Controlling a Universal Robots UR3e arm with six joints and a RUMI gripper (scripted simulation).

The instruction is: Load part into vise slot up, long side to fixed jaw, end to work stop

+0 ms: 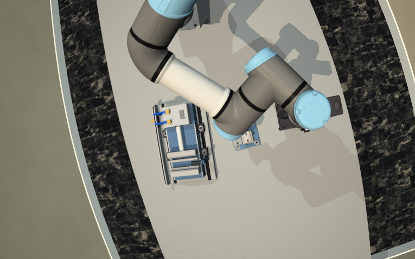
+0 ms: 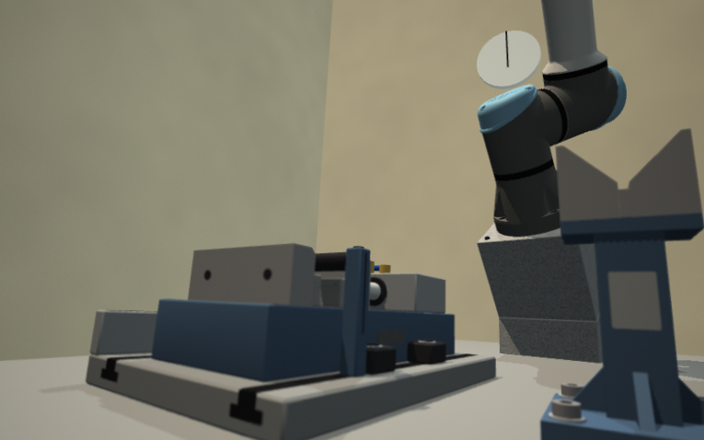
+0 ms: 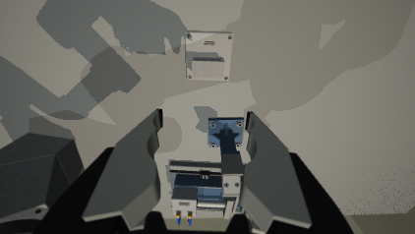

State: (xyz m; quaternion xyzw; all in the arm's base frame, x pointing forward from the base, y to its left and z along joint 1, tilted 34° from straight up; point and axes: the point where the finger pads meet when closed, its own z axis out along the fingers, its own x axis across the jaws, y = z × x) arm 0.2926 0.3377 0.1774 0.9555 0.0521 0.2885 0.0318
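The part [image 3: 207,69], a pale block, lies on the infeed plate [image 3: 223,48] at the top of the wrist view; its slot cannot be made out. My gripper [image 3: 205,111] is open, with nothing between its fingers, high above the table; in the top view the wrist hides its fingertips. The vise stands open: fixed jaw [image 1: 185,172] [image 2: 245,272], moving jaw [image 1: 182,154] on the rod of the air cylinder [image 1: 174,116] [image 2: 430,293]. No part lies between the jaws, where the work stop [image 1: 196,162] [image 2: 329,261] and low bars show. The V-block [image 1: 247,136] [image 2: 589,191] [image 3: 232,183] is empty.
The V-block stands on a tall blue post [image 2: 636,350] beside the vise. The work stop's blue upright [image 2: 355,311] rises at the vise's side. The robot's grey pedestal [image 2: 540,283] [image 3: 29,172] stands at the back. Hose fittings [image 1: 167,111] stick up on the cylinder.
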